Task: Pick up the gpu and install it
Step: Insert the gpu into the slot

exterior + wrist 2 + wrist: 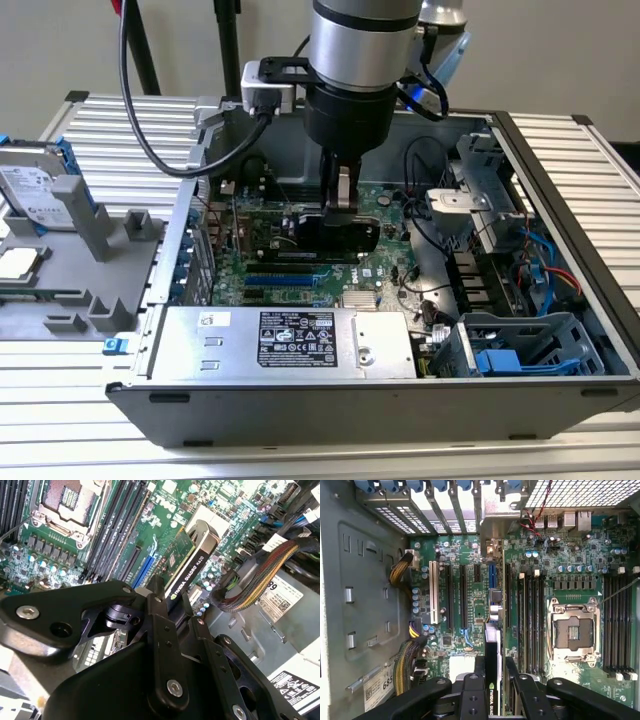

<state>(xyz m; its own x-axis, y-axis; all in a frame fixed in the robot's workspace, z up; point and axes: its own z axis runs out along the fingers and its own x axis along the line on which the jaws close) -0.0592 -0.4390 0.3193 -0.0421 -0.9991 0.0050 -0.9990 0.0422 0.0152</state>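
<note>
Over the open computer case [560, 240] on the worktop [120, 120], our claw [340, 200] is clenched on the gpu [335, 232], holding it edge-down just above the motherboard [470, 555] so that, we judge, its lower edge can line up with an expansion slot [462, 595].

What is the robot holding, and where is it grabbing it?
The gripper holds the gpu by its top edge, standing on edge over the motherboard.
</note>
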